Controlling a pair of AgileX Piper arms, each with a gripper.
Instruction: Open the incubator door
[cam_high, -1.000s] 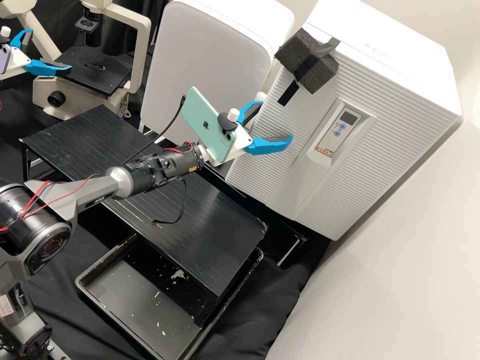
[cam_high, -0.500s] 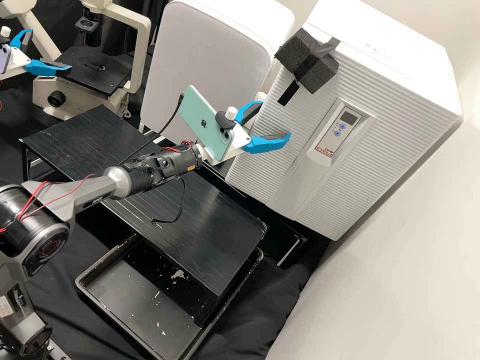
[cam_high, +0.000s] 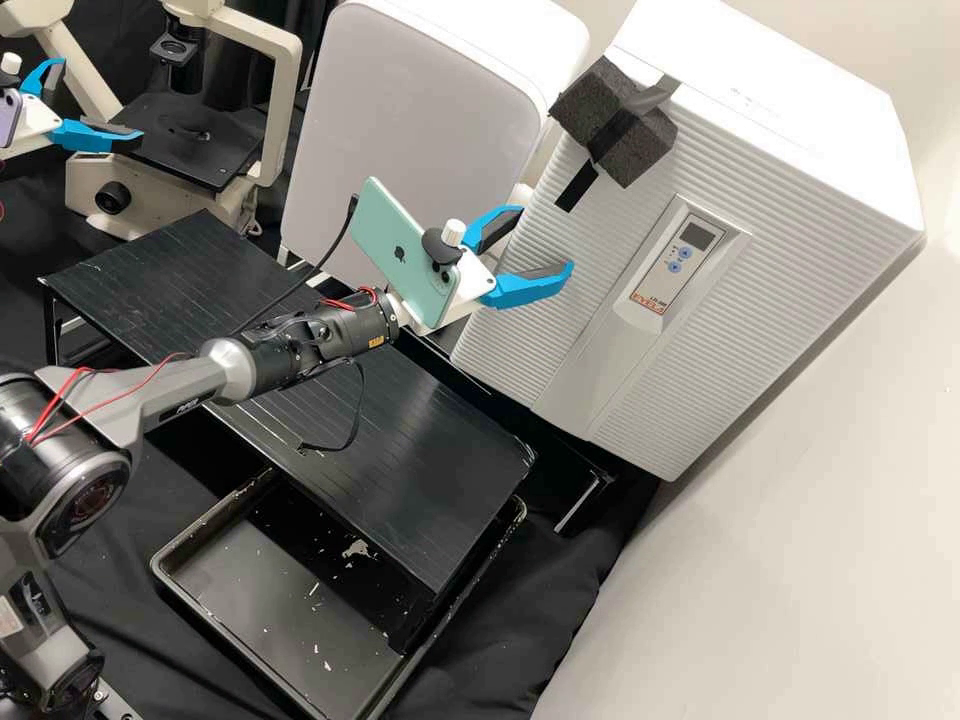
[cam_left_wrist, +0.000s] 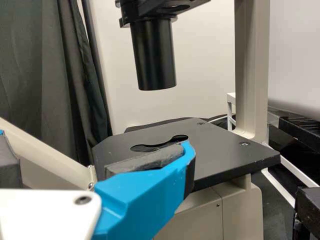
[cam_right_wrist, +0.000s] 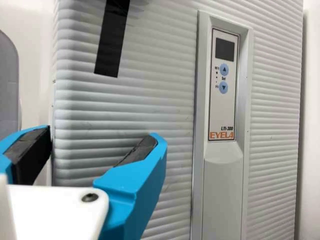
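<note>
While the incubator's ribbed front (cam_high: 510, 330) appears shut, the right gripper (cam_high: 547, 237) is the nearer one, just in front of it; its jaws are spread with nothing between the pads, and they point at the stretch of ribs near the front's tall edge (cam_right_wrist: 54, 110), on the side towards the rounded white cabinet (cam_high: 400, 120). From the right wrist, that edge runs upright as the front's long axis, and the jaws spread across it; one finger shows over the ribs, the other out past the edge; whether either touches, I cannot tell. The next move probably hangs on setting one finger behind that edge, if it is the side that swings; a poor angle could simply skid along the ribs.

Farther from the incubator comes the black slatted platform (cam_high: 430, 470); partly beneath it, well below the incubator, lies the black tray (cam_high: 240, 590), holding scattered pale flakes (cam_high: 355, 549); well apart from the incubator, beyond the cabinet, the left gripper (cam_high: 100, 100) is beside the microscope (cam_high: 150, 215), its jaws parted and empty, too far off to help as placed.
</note>
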